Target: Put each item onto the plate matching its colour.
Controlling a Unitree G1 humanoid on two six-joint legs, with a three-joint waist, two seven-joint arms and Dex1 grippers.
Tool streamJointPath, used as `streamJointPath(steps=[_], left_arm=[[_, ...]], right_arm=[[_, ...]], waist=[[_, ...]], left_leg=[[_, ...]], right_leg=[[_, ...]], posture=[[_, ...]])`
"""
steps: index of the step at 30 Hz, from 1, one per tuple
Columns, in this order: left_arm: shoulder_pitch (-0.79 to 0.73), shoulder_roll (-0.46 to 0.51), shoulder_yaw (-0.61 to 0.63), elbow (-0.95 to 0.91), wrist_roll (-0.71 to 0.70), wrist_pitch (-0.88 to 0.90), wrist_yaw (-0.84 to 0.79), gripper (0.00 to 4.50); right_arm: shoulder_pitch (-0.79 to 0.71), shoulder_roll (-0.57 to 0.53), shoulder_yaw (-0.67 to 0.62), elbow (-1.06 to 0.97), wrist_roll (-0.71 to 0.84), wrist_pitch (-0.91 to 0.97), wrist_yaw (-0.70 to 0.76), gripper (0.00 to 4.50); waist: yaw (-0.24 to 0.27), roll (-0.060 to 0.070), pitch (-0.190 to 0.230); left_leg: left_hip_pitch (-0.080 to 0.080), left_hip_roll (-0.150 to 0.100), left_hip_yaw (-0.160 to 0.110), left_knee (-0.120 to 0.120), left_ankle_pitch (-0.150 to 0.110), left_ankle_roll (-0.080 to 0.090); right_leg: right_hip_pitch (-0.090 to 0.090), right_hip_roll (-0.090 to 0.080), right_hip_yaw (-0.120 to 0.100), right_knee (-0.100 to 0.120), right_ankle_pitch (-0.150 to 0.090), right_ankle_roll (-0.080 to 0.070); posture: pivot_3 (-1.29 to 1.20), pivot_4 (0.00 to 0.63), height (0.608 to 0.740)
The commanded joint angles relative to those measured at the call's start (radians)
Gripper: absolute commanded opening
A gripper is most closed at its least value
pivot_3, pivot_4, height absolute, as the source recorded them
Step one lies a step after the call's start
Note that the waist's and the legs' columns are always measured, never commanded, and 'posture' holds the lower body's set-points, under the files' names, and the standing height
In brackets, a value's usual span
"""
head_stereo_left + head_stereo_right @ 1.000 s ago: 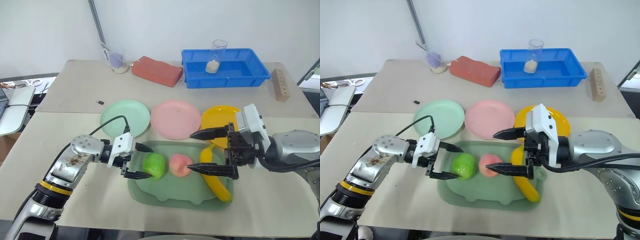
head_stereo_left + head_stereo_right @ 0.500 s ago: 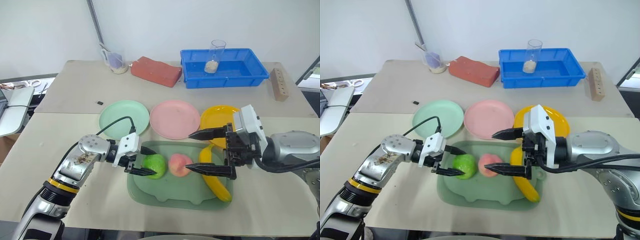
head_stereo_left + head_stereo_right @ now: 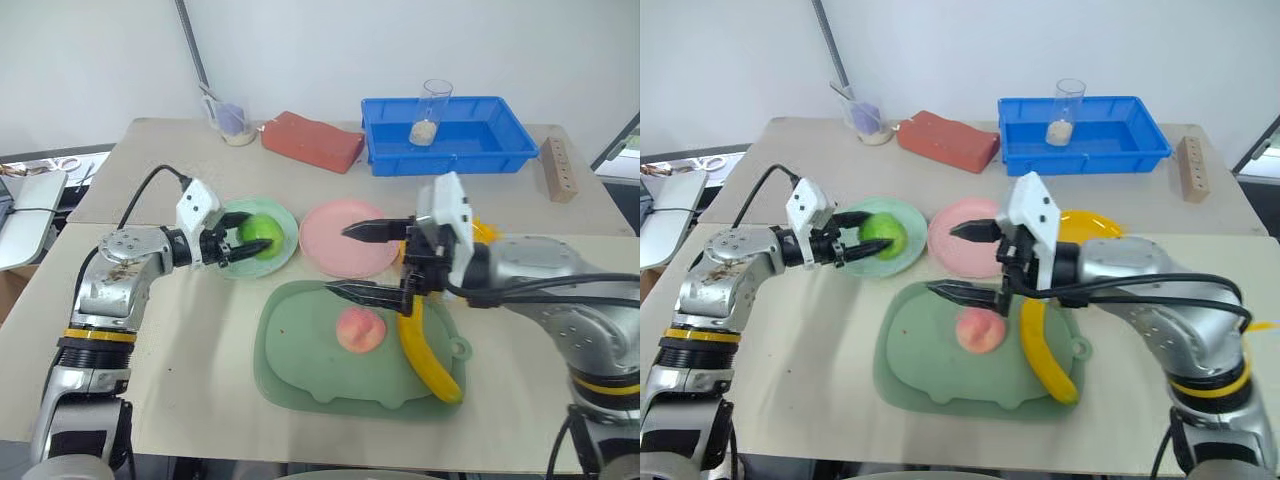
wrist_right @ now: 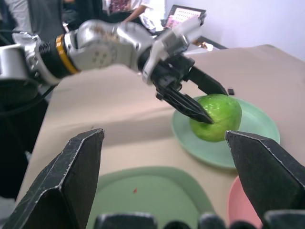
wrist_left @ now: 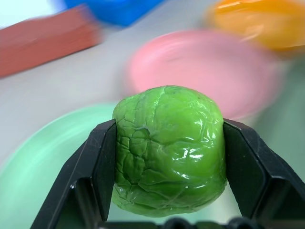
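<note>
Glossy and crinkled like thin moulded plastic, the round bright-green apple (image 5: 169, 150) is sitting pinched between the two flat black fingers (image 5: 97, 169) of the left claw (image 3: 243, 247), which is closing tight on its sides and holding it over the mint-green plate (image 3: 285, 232); whether it is touching the plate cannot be told. That plate is a smooth, shallow round dish, lying beside a pale pink plate (image 3: 352, 238) of the same shape and a bright yellow plate (image 3: 1095, 228) partly hidden by the right arm. The right claw (image 3: 346, 261) is gaping wide with nothing in it, its tapered black fingers (image 3: 375, 230) hanging over the near edge of the pink plate and the far edge of the dark-green tray (image 3: 300, 360). On this rounded, matte tray the pink-orange peach (image 3: 359, 330) is resting near the middle, and the long curved yellow banana (image 3: 430, 360) is lying along its right side. All of it is standing on a plain beige worktop (image 3: 180, 340).
</note>
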Motion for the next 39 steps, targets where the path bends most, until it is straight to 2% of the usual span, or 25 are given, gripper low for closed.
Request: streamJointPath(steps=[1, 3, 5, 7, 14, 18, 25, 32, 39], left_arm=[[-0.023, -0.025, 0.029, 0.05, 0.043, -0.067, 0.087, 2.76], [-0.03, -0.041, 0.035, 0.085, 0.049, -0.084, 0.106, 2.76], [-0.036, -0.043, 0.037, 0.113, 0.058, -0.104, 0.117, 3.74], [-0.041, -0.038, 0.041, 0.13, 0.058, -0.119, 0.112, 4.45], [-0.026, 0.006, 0.081, 0.038, -0.019, -0.089, 0.006, 4.45], [0.01, 0.066, 0.085, -0.139, -0.135, 0.009, -0.133, 4.45], [0.122, 0.163, -0.003, -0.468, -0.234, 0.07, -0.327, 4.45], [0.243, 0.251, -0.001, -0.642, -0.311, 0.049, -0.475, 4.45], [0.312, 0.275, 0.021, -0.668, -0.315, 0.038, -0.481, 4.45]], right_arm=[[-0.036, 0.014, 0.005, 0.003, -0.044, -0.011, -0.012, 4.5], [-0.036, 0.015, 0.009, 0.012, -0.061, -0.017, -0.002, 4.5], [-0.034, 0.015, 0.012, 0.017, -0.077, -0.019, 0.006, 4.5], [-0.029, 0.016, 0.01, 0.017, -0.085, -0.017, 0.01, 4.5], [0.012, -0.025, -0.008, 0.004, -0.096, -0.008, 0.055, 4.5], [0.057, -0.11, -0.002, -0.007, -0.103, -0.008, 0.136, 4.5], [0.116, -0.204, 0.085, -0.021, -0.18, -0.025, 0.226, 4.5], [0.149, -0.186, 0.216, 0.012, -0.331, -0.058, 0.237, 4.5], [0.147, -0.12, 0.292, 0.052, -0.425, -0.061, 0.217, 4.5]], waist=[[0.003, 0.0, 0.0], [0.005, 0.0, 0.0], [0.003, 0.0, 0.0], [0.001, 0.0, 0.0], [0.001, 0.0, 0.0], [0.001, 0.0, 0.0], [-0.006, 0.001, -0.001], [-0.01, 0.0, 0.0], [-0.004, 0.0, 0.0]], left_leg=[[-0.001, 0.0, 0.0, 0.0, 0.0, 0.0], [-0.001, 0.0, 0.0, 0.0, 0.0, 0.0], [0.0, 0.0, 0.0, 0.0, 0.0, 0.0], [0.0, 0.0, 0.0, 0.0, 0.0, 0.0], [-0.001, 0.0, 0.0, -0.001, 0.0, 0.0], [-0.001, 0.0, 0.0, -0.001, 0.0, 0.0], [0.003, 0.001, 0.001, -0.002, 0.0, 0.0], [0.002, 0.001, 0.001, -0.002, 0.0, 0.0], [0.002, 0.001, 0.001, -0.001, 0.0, 0.0]], right_leg=[[-0.001, 0.0, 0.0, 0.0, 0.0, 0.0], [-0.001, 0.0, 0.0, 0.001, 0.0, 0.0], [-0.001, 0.0, -0.001, 0.001, 0.0, 0.0], [-0.001, 0.0, 0.0, 0.002, 0.001, 0.0], [0.001, 0.0, 0.0, 0.002, 0.001, 0.0], [0.001, 0.0, -0.001, 0.001, 0.001, 0.0], [0.001, 0.0, 0.0, 0.0, 0.0, 0.0], [-0.001, 0.0, 0.0, 0.0, 0.0, -0.001], [-0.001, 0.0, 0.0, 0.0, 0.0, -0.002]], posture=[[0.0, 0.15, 0.74], [0.0, 0.15, 0.74], [0.0, 0.15, 0.74], [0.0, 0.15, 0.74], [0.0, 0.15, 0.74], [0.0, 0.15, 0.74], [0.0, 0.15, 0.74], [0.0, 0.15, 0.74], [0.0, 0.15, 0.74]])
